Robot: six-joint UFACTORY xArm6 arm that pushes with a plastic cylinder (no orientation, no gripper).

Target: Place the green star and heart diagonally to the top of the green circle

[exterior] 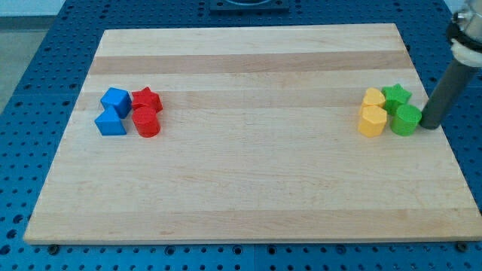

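The green star lies near the view's right edge of the wooden board. The green circle lies just below it, touching. Two yellow blocks sit to their left: one beside the star and one beside the circle; which of them is the heart I cannot tell for sure. My tip stands just right of the green circle, close to it or touching it.
At the view's left sits a cluster: a blue cube, a blue triangle-like block, a red star and a red cylinder. The board lies on a blue pegboard.
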